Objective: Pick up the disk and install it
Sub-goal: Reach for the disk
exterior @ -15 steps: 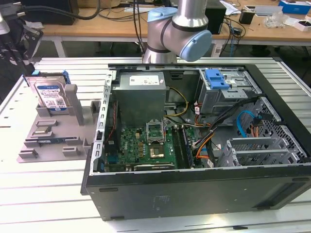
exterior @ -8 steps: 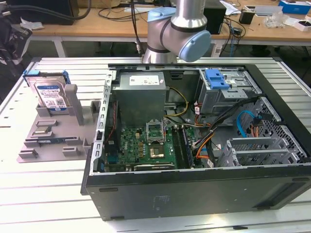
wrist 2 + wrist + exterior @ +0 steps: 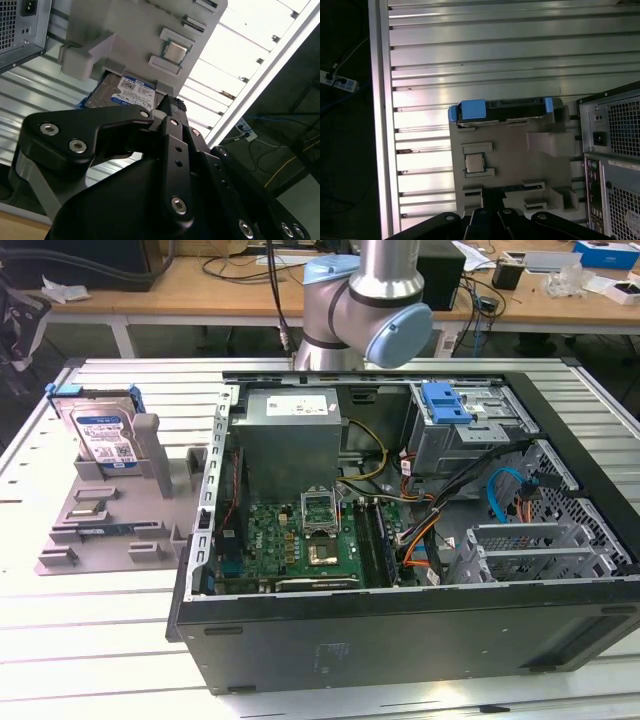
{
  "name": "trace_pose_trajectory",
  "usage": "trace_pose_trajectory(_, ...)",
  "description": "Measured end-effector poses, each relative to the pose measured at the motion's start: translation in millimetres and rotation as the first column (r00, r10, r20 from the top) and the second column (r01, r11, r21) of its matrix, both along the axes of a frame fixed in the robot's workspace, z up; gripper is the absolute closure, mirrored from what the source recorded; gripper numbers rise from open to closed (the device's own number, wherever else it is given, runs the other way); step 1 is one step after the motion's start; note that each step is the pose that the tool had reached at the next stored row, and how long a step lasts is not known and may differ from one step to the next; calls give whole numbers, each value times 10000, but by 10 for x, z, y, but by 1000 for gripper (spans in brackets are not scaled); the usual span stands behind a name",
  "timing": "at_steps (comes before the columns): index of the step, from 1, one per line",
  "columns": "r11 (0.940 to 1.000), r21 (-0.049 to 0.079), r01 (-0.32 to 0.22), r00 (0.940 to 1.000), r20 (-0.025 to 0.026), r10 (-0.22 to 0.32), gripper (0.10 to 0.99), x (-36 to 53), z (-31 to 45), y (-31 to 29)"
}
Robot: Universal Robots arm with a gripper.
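Exterior view: one disk [image 3: 105, 435] stands on edge in the grey stand [image 3: 100, 540] at the upper left of the frame, its white-and-blue label facing the camera and its blue carrier round its edges. It has not been lifted, so by the look of things the task is barely begun: picking up and installing are both left to do.

One open computer case [image 3: 400, 640] fills the middle and right of that frame on the slatted desk [image 3: 90, 650]. In its upper right sits one grey drive cage [image 3: 480, 440] with one blue latch [image 3: 445, 403] on top. One silver-and-blue arm [image 3: 365, 300] rises behind the case at the top centre.

In both wrist views the black hand [image 3: 169, 107] hangs above the stand, well apart from the disk and carrying nothing. It is pressed together. The first wrist view also shows one square chip [image 3: 475, 163] lying on the stand.
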State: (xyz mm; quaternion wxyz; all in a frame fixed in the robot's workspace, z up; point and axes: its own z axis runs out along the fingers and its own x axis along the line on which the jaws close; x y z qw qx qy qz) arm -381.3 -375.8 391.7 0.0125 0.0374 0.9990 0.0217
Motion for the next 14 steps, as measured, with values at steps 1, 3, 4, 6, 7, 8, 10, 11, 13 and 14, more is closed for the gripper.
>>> trace_pose_trajectory(1, 10000, -1, -1, 10000, 0, 1, 980, -14, -1, 22)
trace_pose_trajectory(3, 10000, -2, -1, 10000, 1, 1, 980, -34, -2, 54)
trace_pose_trajectory(4, 10000, -3, -1, 10000, 0, 1, 980, -47, -2, 74)
trace_pose_trajectory(6, 10000, -4, -1, 10000, 1, 1, 980, -52, -4, 106)
trace_pose_trajectory(7, 10000, -4, -1, 10000, 0, 1, 980, -53, -5, 127)
trace_pose_trajectory(8, 10000, -5, 0, 10000, 0, 0, 980, -56, -7, 159)
trace_pose_trajectory(10, 10000, -6, 0, 10000, 0, 0, 980, -63, -8, 182)
trace_pose_trajectory(11, 10000, -6, -1, 10000, -1, 1, 980, -66, -8, 184)
trace_pose_trajectory(13, 10000, -6, -3, 10000, 0, 3, 980, -67, -9, 184)
trace_pose_trajectory(14, 10000, -6, -2, 10000, 0, 2, 980, -67, -9, 185)
